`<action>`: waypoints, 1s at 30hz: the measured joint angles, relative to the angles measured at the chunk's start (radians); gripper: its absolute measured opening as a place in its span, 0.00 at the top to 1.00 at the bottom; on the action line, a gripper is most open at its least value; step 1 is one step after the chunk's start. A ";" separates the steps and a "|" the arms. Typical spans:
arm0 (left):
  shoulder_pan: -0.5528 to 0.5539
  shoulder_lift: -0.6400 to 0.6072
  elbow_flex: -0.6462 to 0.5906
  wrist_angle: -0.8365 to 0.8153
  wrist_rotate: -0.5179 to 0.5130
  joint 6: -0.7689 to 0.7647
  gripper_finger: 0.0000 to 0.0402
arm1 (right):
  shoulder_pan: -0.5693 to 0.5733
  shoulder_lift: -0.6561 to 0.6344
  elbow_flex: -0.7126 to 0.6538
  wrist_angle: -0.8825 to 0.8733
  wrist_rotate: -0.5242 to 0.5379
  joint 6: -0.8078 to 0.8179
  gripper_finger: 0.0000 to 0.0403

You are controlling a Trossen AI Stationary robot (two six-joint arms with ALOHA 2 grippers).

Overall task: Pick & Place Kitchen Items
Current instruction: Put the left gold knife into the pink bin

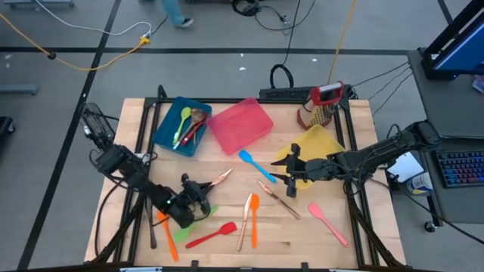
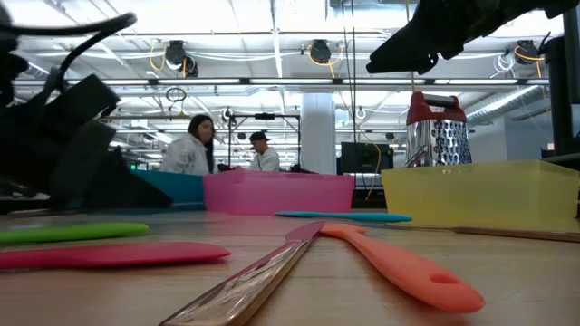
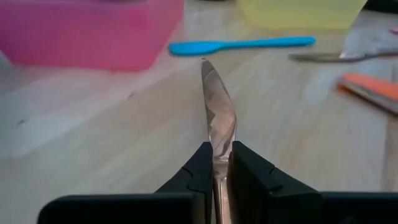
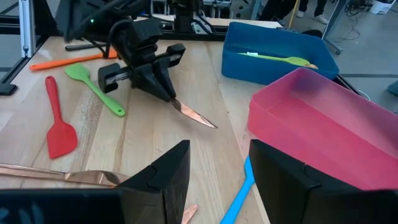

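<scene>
My left claw [image 4: 163, 87] pinches a copper knife [image 3: 219, 121] by its handle, blade aimed toward the pink bin [image 1: 240, 125] for dropping in. My right claw [image 1: 291, 172] waits partly open beside the yellow bin [image 1: 321, 143].

copper knife [image 3: 219, 134]: handle hidden between left gripper [image 3: 215, 163] fingers; blue bin [image 1: 181, 125] contents too small to sort.

Grey floor [image 1: 227, 30] with cables; perhaps workbenches behind.
</scene>
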State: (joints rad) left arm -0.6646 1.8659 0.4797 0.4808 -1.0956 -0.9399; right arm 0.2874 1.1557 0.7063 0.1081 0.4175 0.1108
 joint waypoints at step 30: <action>0.597 -0.004 0.023 0.748 0.524 0.782 0.90 | 0.000 0.000 0.000 -0.006 0.000 -0.005 0.60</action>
State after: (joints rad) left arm -0.0677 1.8622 0.5029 1.2285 -0.5715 -0.1579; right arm 0.2874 1.1557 0.7063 0.1023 0.4175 0.1056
